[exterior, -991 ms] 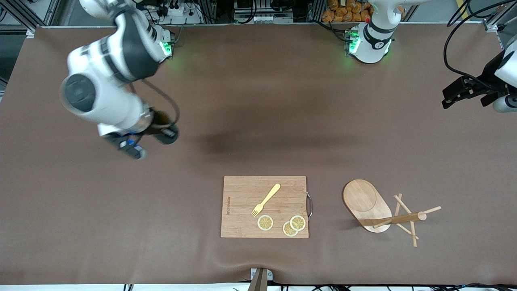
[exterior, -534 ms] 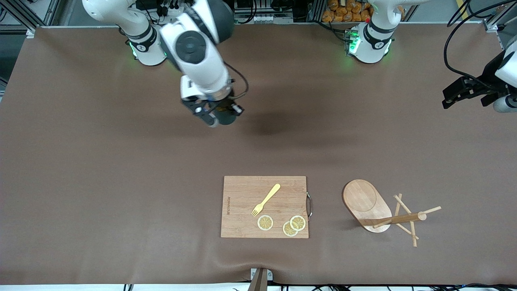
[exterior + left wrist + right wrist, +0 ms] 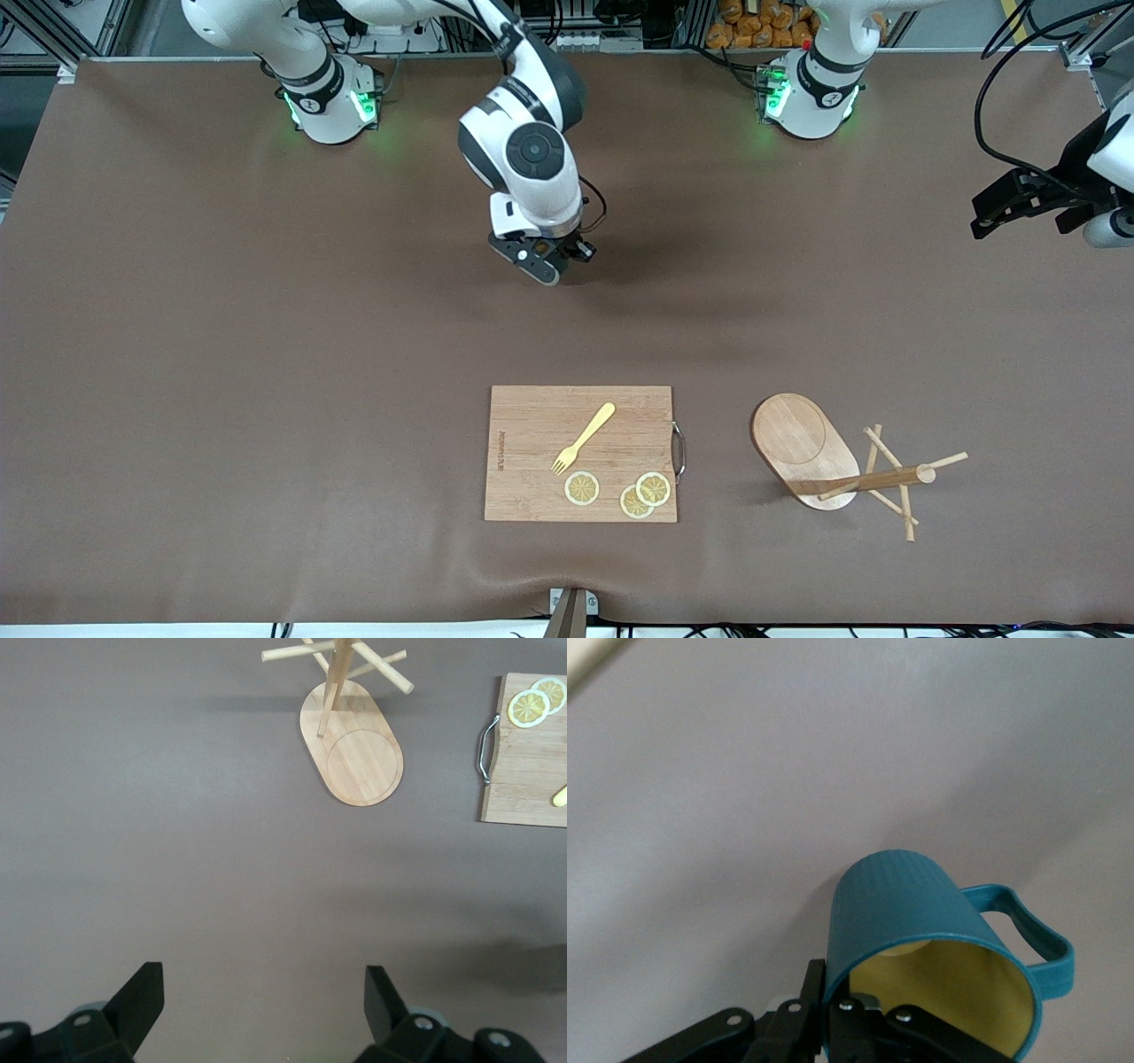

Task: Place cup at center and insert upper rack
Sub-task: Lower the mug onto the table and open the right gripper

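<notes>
So my right hand (image 3: 556,259) is clamped on the rim of the cup (image 3: 939,961), one finger inside the yellowish inside and one on the ribbed teal outside, and it's hanging over the bare brown tabletop (image 3: 266,399) about midway between the two arm bases. From the front camera the cup itself is pretty much hidden under my wrist, but my right wrist view shows it clearly: handle sticking out to one side, and whether its bottom touches the tabletop I can't tell.

The rack (image 3: 837,461) is standing upright on the tabletop, well away from my right hand, toward the left arm's end and nearer to the front camera. Its oval base is flat on the table with the post standing up from it and the thin pegs crossing at the top of it.

Between the rack and the spot under my right hand, also nearer the front camera, sits a cutting board (image 3: 532,425) with a metal handle on the side facing the rack. There's a yellow fork (image 3: 583,438) on it and three lemon slices (image 3: 582,488) just beside the fork's tines.

My left hand (image 3: 261,1001) is just waiting with its fingers spread wide, nothing in it, up over the tabletop out at the left arm's end. Its wrist view looks across at the rack and a corner of the board.
</notes>
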`<move>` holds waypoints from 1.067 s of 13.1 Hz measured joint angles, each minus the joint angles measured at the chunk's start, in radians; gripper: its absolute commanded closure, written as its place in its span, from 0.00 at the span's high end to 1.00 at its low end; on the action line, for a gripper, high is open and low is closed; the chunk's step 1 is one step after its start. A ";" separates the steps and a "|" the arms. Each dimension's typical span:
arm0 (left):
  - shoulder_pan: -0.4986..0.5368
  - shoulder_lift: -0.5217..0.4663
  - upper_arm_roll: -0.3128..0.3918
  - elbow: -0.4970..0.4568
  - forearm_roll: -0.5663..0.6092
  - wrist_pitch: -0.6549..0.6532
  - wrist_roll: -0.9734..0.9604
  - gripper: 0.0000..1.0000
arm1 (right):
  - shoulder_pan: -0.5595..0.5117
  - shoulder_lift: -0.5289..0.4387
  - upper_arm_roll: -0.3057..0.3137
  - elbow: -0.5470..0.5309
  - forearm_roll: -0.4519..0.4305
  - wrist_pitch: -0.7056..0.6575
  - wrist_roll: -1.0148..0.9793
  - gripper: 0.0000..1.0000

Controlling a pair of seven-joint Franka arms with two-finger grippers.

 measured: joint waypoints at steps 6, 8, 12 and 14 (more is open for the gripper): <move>0.000 0.001 0.000 0.000 0.000 0.000 0.000 1.00 | 0.000 0.069 0.029 0.000 0.008 0.075 0.004 0.00; 0.000 0.002 0.000 0.000 0.000 0.000 0.000 1.00 | 0.000 0.072 0.036 0.000 0.013 0.087 0.021 0.00; 0.000 0.002 0.000 0.000 0.000 0.000 0.000 1.00 | 0.000 0.073 0.049 0.000 0.060 0.107 0.079 0.04; 0.000 0.002 -0.001 0.000 0.000 0.000 0.000 1.00 | 0.000 0.073 0.052 0.000 0.061 0.118 0.105 0.62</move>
